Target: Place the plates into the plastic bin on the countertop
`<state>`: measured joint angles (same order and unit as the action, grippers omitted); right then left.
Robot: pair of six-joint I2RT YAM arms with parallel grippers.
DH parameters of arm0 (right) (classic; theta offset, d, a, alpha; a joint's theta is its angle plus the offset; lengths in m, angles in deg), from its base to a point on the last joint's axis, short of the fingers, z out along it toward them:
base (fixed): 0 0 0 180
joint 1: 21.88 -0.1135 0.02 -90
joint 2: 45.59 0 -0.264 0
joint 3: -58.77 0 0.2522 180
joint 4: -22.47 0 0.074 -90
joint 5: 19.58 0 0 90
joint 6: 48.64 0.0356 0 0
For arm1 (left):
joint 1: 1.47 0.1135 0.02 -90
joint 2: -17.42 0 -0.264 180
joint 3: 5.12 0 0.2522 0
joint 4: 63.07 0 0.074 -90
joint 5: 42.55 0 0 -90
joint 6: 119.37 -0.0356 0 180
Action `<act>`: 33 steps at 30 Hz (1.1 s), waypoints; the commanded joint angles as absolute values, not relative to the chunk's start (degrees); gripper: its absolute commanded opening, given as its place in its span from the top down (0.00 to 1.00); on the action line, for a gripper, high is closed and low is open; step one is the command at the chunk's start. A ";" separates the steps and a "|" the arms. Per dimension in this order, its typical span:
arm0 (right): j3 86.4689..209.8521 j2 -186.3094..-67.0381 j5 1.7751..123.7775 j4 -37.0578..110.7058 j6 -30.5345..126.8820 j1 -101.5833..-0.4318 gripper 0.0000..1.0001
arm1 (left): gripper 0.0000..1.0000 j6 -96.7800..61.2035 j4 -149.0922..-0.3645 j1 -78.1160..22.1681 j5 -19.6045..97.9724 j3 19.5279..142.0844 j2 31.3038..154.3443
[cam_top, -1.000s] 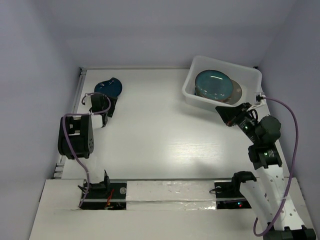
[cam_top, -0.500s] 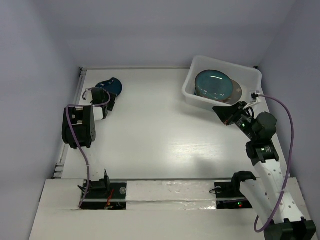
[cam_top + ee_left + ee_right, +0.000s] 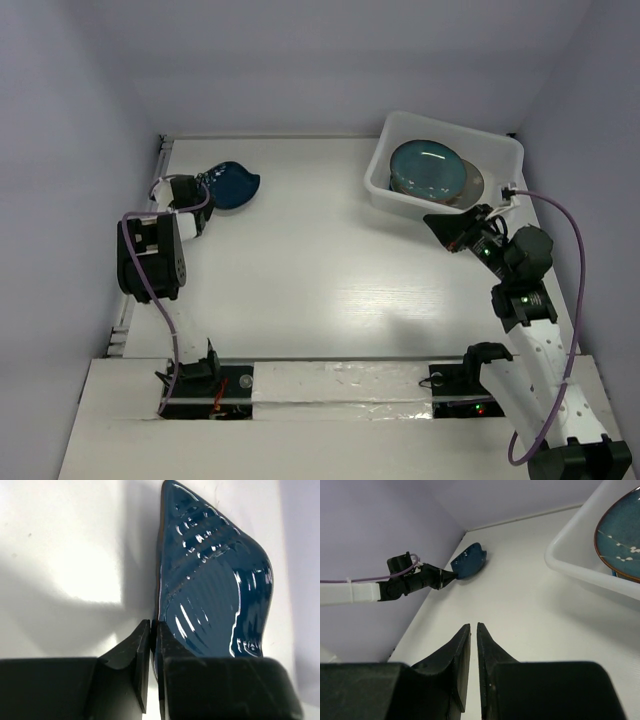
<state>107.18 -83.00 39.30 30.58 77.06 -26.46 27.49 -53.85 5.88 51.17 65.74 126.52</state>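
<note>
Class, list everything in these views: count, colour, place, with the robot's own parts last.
navy leaf-shaped ceramic dish: one, dark blue, countertop's far left, rim in left gripper.
round glazed plate: one, dark teal, topmost in bin.
grey plate: one, bin, partly hidden by the teal one.
rectangular plastic bin: one, translucent white, far right.
countertop: one, white.
left gripper: one, black, shut on dish rim.
right gripper: one, black, nearly closed, empty, beside bin.

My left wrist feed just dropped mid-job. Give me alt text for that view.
The left gripper is pinched shut on the near rim of the glossy navy leaf-shaped dish, which stretches away from the camera. The white countertop lies under it, with the dish's shadow falling to the left.
</note>
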 commanded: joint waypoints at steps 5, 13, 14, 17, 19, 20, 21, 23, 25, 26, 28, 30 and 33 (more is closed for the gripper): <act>106.63 -81.10 37.90 26.91 77.31 -26.98 0.84 | 0.94 21.61 -59.17 5.82 52.64 61.81 121.57; 106.37 -80.75 38.25 27.35 76.95 -26.98 0.84 | 0.67 20.99 -59.26 5.82 48.07 64.36 125.95; 106.36 -80.75 38.25 27.26 76.95 -26.98 0.84 | 0.66 20.99 -59.25 5.82 47.71 64.71 126.40; 106.28 -81.01 38.25 26.91 77.04 -26.98 0.84 | 0.61 21.78 -58.38 5.82 44.90 65.41 128.42; 106.28 -81.10 38.16 26.83 77.13 -26.98 0.84 | 0.63 22.05 -58.02 5.82 44.28 65.85 129.30; 106.28 -81.27 38.16 26.65 77.13 -26.98 0.84 | 0.63 22.05 -58.11 5.82 44.19 66.46 129.48; 106.19 -81.36 38.16 26.56 77.22 -26.98 0.84 | 0.64 21.79 -58.46 5.82 44.11 66.82 129.65; 106.19 -81.45 38.16 26.39 77.31 -26.98 0.84 | 0.70 21.61 -58.55 5.82 44.19 67.35 129.83; 106.19 -81.72 38.07 26.30 77.31 -26.98 0.84 | 0.83 21.52 -57.76 5.82 44.02 67.35 129.74; 106.19 -81.72 38.07 26.30 77.31 -26.98 0.84 | 0.90 21.52 -57.50 5.82 43.58 67.26 129.66; 106.19 -81.72 38.25 26.38 77.31 -26.98 0.84 | 1.00 21.69 -56.71 5.82 43.66 67.09 129.13; 106.19 -81.63 38.34 26.47 77.22 -26.98 0.84 | 1.00 21.78 -55.22 5.82 43.05 66.21 127.63; 106.19 -81.72 38.69 26.47 77.13 -26.98 0.84 | 1.00 22.92 -51.89 5.82 41.30 64.02 123.51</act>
